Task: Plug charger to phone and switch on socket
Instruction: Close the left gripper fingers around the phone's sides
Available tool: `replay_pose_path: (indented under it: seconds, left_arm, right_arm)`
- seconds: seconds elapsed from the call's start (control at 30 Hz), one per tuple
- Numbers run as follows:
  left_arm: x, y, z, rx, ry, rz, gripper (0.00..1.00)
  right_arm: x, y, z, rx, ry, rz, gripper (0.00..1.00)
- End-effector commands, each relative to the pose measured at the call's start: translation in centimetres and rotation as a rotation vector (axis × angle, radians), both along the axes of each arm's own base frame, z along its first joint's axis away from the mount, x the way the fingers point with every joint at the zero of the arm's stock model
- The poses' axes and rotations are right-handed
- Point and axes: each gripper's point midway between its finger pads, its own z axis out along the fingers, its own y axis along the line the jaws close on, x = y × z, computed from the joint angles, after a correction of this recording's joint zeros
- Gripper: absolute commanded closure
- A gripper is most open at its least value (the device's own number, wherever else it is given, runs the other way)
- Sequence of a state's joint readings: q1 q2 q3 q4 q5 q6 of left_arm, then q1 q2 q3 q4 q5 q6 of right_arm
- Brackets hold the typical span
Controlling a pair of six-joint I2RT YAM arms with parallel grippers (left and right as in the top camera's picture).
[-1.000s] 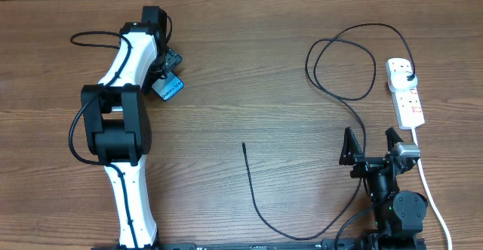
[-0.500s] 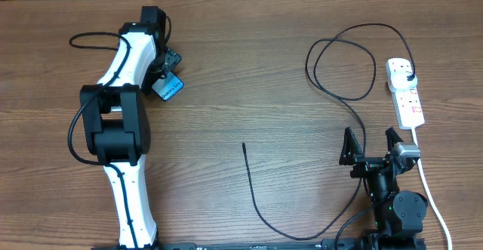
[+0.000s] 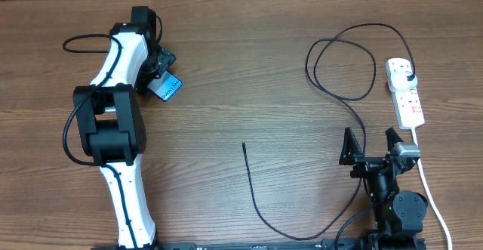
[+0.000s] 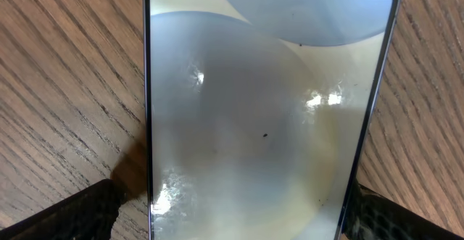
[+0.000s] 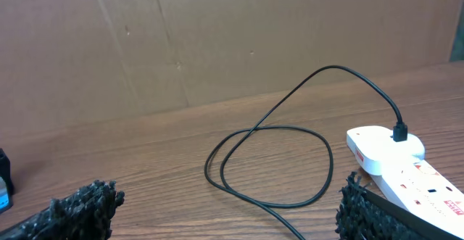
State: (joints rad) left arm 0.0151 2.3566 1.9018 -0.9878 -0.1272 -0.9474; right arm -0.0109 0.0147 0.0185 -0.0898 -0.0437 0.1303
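Note:
The phone [image 3: 169,88] lies on the table at the far left, its light blue screen lit. It fills the left wrist view [image 4: 261,109]. My left gripper [image 3: 160,82] [image 4: 232,222] is open and low over it, one finger on each side of the phone's long edges. The charger is a thin black cable [image 3: 339,61] with loops. Its black plug [image 3: 408,77] [image 5: 400,133] sits in the socket [image 3: 407,99] [image 5: 406,171], and its connector tip [image 3: 244,145] lies loose at mid-table. My right gripper [image 3: 370,144] [image 5: 221,211] stands open near the front right, holding nothing.
The socket's white cord [image 3: 430,193] runs toward the front edge, right of my right arm. The black cable sweeps from the loops [image 5: 268,160] past my right gripper and curves along the front [image 3: 287,235]. A brown cardboard wall [image 5: 217,37] stands behind the table.
My left arm has swung a little to the left over the phone, which has stayed almost where it was. The right arm, cable and socket have not moved.

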Motion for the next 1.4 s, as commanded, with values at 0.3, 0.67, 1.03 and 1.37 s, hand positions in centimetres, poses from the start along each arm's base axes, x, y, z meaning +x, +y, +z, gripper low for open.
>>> replay_pose_path:
  seconds: [0.3, 0.67, 1.03, 1.37]
  left_arm:
    - [-0.3, -0.8, -0.7, -0.068, 0.014, 0.025, 0.00]
    - [-0.4, -1.1, -0.8, -0.104, 0.015, 0.048, 0.00]
    - [-1.0, -1.3, -3.1, -0.135, 0.064, 0.070, 0.00]
    - [-1.6, -0.6, -3.6, -0.176, 0.089, 0.094, 0.00]
  right_arm:
    - [0.0, -0.2, -0.1, -0.004, -0.006, -0.013, 0.00]
    - [0.0, -0.2, -0.1, -0.004, -0.006, -0.013, 0.00]
    - [0.0, -0.2, -0.1, -0.004, -0.007, -0.013, 0.00]
    - [0.0, -0.2, -0.1, -0.004, -0.006, -0.013, 0.00]
